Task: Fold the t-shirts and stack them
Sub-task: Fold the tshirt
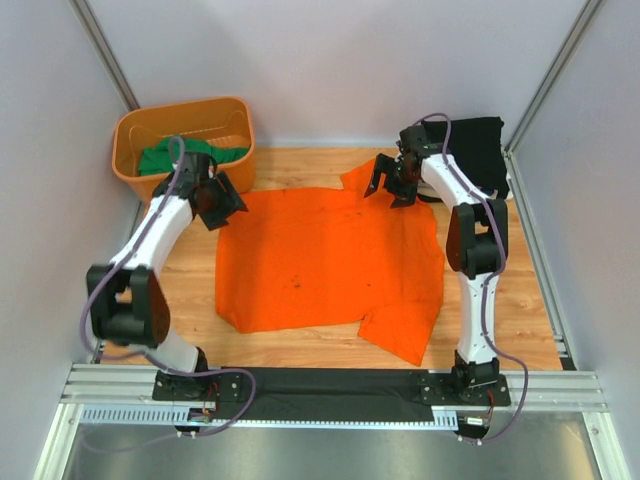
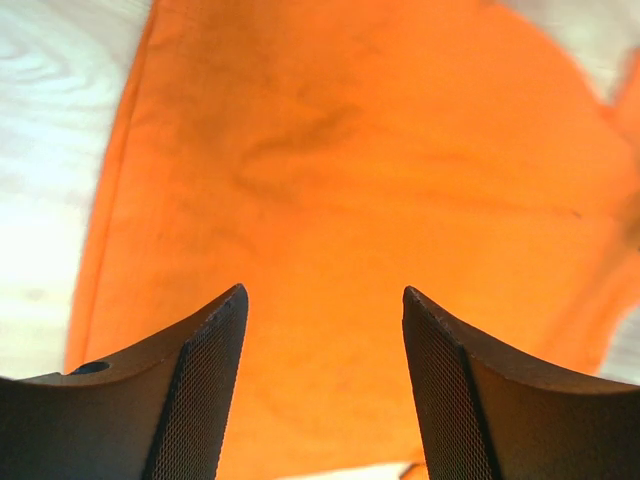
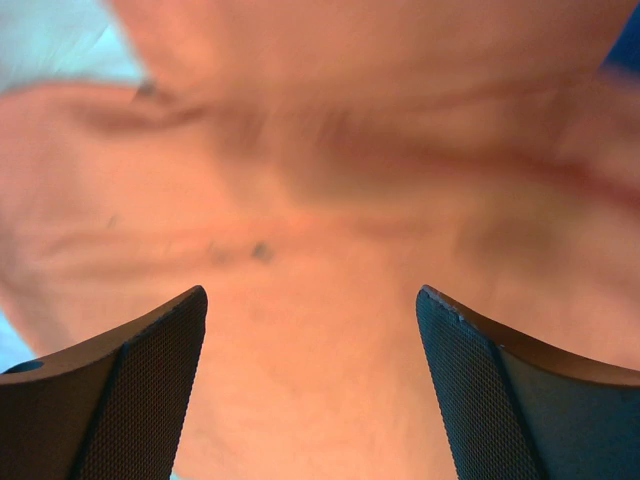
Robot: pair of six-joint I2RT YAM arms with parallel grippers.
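Note:
The bright orange t-shirt (image 1: pixel 325 260) lies spread flat on the wooden table, one sleeve at the far right and one at the near right. It fills the left wrist view (image 2: pixel 350 200) and the right wrist view (image 3: pixel 330 300). My left gripper (image 1: pixel 222 203) is open and empty above the shirt's far left corner. My right gripper (image 1: pixel 390 185) is open and empty above the far right sleeve. A green t-shirt (image 1: pixel 185 157) lies in the basket. A black t-shirt (image 1: pixel 478 150) lies at the far right corner.
The rigid orange plastic basket (image 1: pixel 180 122) stands at the far left corner. White walls and metal frame posts close in the table on three sides. A black strip (image 1: pixel 330 390) runs along the near edge between the arm bases.

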